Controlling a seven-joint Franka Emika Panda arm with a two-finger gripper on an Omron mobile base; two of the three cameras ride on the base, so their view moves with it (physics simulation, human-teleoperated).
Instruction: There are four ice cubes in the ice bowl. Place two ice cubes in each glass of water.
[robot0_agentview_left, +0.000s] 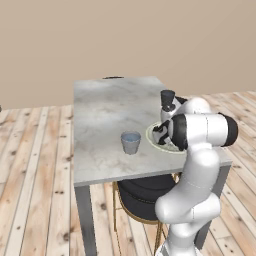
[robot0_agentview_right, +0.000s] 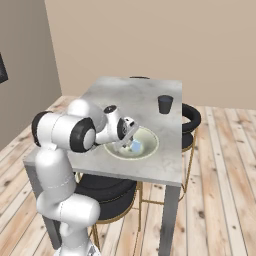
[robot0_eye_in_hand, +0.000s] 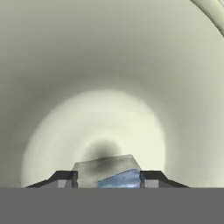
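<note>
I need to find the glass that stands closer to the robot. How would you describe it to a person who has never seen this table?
Start at the grey marble table and find the wide cream-green ice bowl near its right edge, where the arm reaches in. Left of that bowl, near the front edge, stands a small grey-blue glass. The other glass looks darker and stands behind the bowl.

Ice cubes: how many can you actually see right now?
1. One ice cube sits between the gripper fingertips, low inside the bowl; it also shows as a pale blue speck in the right base view. Others may be hidden behind the hand.
</note>
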